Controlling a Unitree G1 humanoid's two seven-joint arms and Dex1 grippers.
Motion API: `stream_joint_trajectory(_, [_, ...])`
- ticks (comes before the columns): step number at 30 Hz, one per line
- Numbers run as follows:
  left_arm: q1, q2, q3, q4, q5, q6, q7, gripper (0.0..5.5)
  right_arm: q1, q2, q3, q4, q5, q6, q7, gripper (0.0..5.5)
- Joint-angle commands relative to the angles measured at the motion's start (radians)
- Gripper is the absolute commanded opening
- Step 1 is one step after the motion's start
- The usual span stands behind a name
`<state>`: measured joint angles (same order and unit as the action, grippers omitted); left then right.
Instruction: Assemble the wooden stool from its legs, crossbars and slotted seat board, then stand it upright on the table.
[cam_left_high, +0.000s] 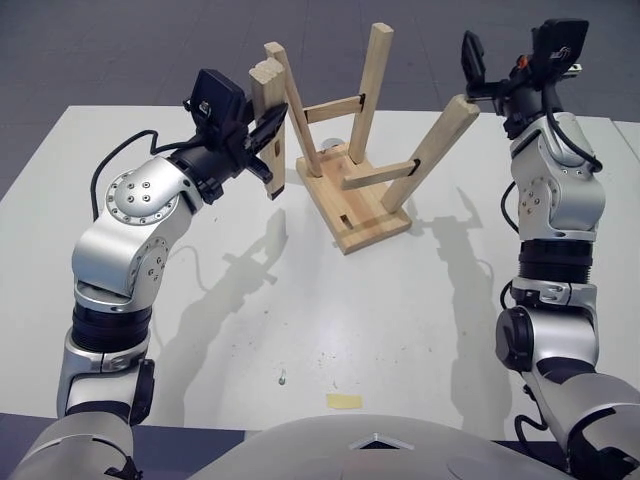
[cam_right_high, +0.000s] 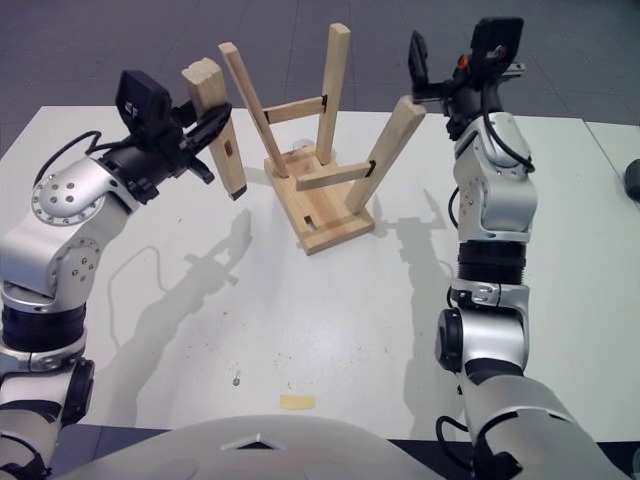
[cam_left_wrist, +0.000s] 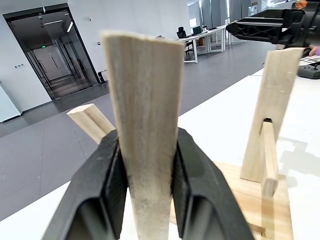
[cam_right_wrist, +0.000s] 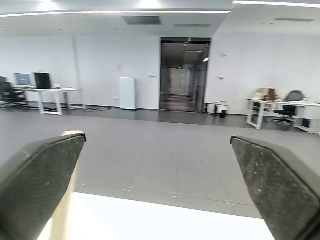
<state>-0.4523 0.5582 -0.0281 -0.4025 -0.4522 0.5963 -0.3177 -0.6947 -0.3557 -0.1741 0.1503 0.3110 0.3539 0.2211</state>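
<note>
The stool lies upside down mid-table, its slotted seat board (cam_left_high: 365, 215) flat on the surface. Three legs stick up from it: one leaning left (cam_left_high: 295, 110), one upright (cam_left_high: 370, 90), one leaning right (cam_left_high: 440, 150). One crossbar joins the first two; another, on the right-leaning leg, has a free end. My left gripper (cam_left_high: 262, 140) is shut on a fourth, loose leg (cam_left_high: 268, 95), held upright in the air just left of the stool. In the left wrist view this leg (cam_left_wrist: 145, 100) stands between both fingers (cam_left_wrist: 100, 190). My right gripper (cam_left_high: 500, 75) is open, hovering at the top of the right-leaning leg.
A small yellow tape piece (cam_left_high: 344, 401) and a tiny dark speck (cam_left_high: 283, 379) lie near the table's front edge. A dark object (cam_right_high: 632, 178) sits at the far right. The white table (cam_left_high: 400, 330) has bare room in front of the stool.
</note>
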Motion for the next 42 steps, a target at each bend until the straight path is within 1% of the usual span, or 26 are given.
stream_joint_trajectory(1, [-0.002, -0.001, 0.029, 0.013, 0.027, -0.006, -0.015, 1.02, 0.124, 0.007, 0.056, -0.141, 0.118, 0.238, 0.107, 5.40])
stream_joint_trajectory(5, [0.006, -0.009, 0.033, 0.009, 0.045, -0.002, -0.019, 1.02, 0.200, 0.019, 0.066, -0.332, 0.271, 0.418, 0.130, 5.40])
stream_joint_trajectory(9, [0.017, -0.014, 0.035, 0.008, 0.057, -0.004, -0.021, 1.02, 0.197, 0.093, -0.002, -0.423, 0.478, 0.531, 0.090, 5.40])
stream_joint_trajectory(11, [0.015, -0.020, 0.033, 0.011, 0.060, -0.004, -0.024, 1.02, 0.181, 0.103, -0.033, -0.441, 0.542, 0.545, 0.082, 5.40])
stream_joint_trajectory(14, [0.016, -0.031, 0.033, 0.012, 0.070, -0.002, -0.027, 1.02, 0.151, 0.094, -0.070, -0.432, 0.570, 0.522, 0.081, 5.40])
stream_joint_trajectory(16, [0.018, -0.039, 0.035, 0.014, 0.074, -0.001, -0.028, 1.02, 0.141, 0.090, -0.111, -0.444, 0.643, 0.520, 0.112, 5.40])
stream_joint_trajectory(18, [0.020, -0.045, 0.044, 0.017, 0.074, -0.002, -0.024, 1.02, 0.156, 0.063, -0.123, -0.472, 0.685, 0.511, 0.184, 5.40])
stream_joint_trajectory(21, [0.014, -0.057, 0.075, 0.031, 0.082, -0.004, 0.002, 1.02, 0.201, -0.017, -0.104, -0.524, 0.698, 0.510, 0.288, 5.40])
stream_joint_trajectory(25, [-0.003, -0.082, 0.127, 0.041, 0.071, -0.004, 0.029, 1.02, 0.275, -0.151, -0.028, -0.566, 0.614, 0.478, 0.431, 5.40])
stream_joint_trajectory(28, [-0.008, -0.091, 0.138, 0.043, 0.076, 0.000, 0.038, 1.02, 0.313, -0.208, 0.069, -0.540, 0.469, 0.393, 0.482, 4.86])
stream_joint_trajectory(31, [-0.025, -0.127, 0.163, 0.052, 0.055, 0.013, 0.067, 1.02, 0.345, -0.215, 0.132, -0.531, 0.378, 0.326, 0.507, 4.41])
stream_joint_trajectory(37, [-0.031, -0.187, 0.204, 0.086, 0.058, 0.043, 0.146, 1.02, 0.359, -0.180, 0.154, -0.549, 0.353, 0.278, 0.510, 3.56])
stream_joint_trajectory(42, [0.005, -0.258, 0.235, 0.067, 0.004, 0.093, 0.186, 1.02, 0.362, -0.156, 0.147, -0.545, 0.346, 0.257, 0.494, 2.67])
